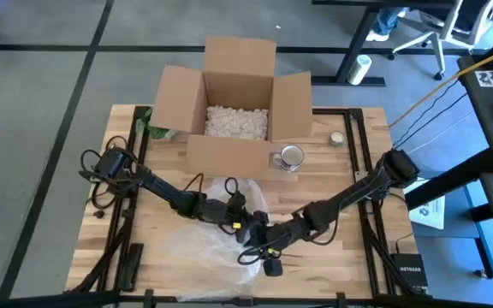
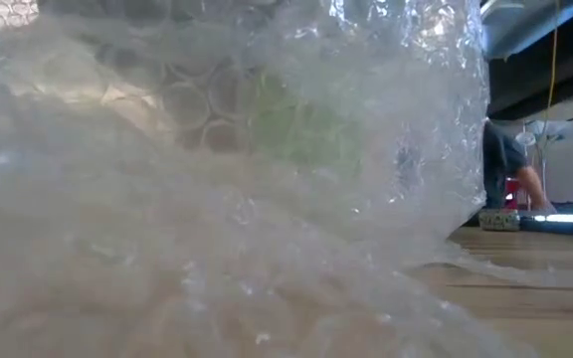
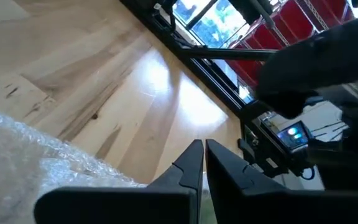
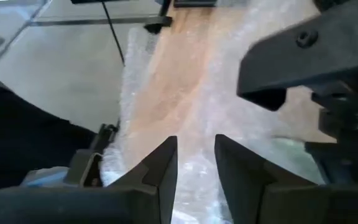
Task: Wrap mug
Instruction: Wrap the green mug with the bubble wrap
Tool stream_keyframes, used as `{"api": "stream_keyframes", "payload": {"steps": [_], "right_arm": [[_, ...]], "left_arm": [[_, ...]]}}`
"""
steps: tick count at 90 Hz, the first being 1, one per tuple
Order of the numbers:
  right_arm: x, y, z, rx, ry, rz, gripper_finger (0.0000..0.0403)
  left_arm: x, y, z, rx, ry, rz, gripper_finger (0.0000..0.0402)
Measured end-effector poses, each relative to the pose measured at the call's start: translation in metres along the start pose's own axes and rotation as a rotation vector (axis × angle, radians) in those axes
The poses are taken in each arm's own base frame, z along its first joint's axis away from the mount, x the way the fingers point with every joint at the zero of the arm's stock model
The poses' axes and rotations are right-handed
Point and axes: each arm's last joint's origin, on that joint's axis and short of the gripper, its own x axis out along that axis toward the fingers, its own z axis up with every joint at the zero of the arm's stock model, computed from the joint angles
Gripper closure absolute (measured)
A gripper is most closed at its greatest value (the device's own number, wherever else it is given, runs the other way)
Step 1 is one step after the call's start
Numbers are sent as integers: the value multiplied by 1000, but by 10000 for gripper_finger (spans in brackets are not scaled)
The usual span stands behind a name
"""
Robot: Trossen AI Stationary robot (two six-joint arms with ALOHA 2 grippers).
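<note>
Bubble wrap (image 1: 208, 231) lies crumpled at tabletop (image 1: 362, 231) front-centre, left gripper (image 1: 236, 224) nearly closed and empty, right gripper (image 1: 248, 256) slightly open over it, shiny metal mug (image 1: 291, 158) upright farther back, touching the box (image 1: 234, 103) front.

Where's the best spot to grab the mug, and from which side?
The mug stands upright just in front of the cardboard box, mouth up. I'd probably pinch its rim from straight above, on the side facing away from the box, since the box wall crowds its back. Its handle seems to point left, though that is hard to tell.
</note>
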Motion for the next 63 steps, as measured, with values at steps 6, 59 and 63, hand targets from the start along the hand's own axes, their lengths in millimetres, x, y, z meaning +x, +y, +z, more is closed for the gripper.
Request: {"api": "stream_keyframes", "payload": {"steps": [6,59,63], "right_arm": [[0,0,0,1,-4,6,308],[4,-6,2,-48,-37,-64,395],[4,-7,1,-50,-28,-66,395]], "left_arm": [[0,0,0,3,0,0,402],[-1,-1,1,47,-8,0,402],[-2,-2,2,58,-4,-2,402]]}}
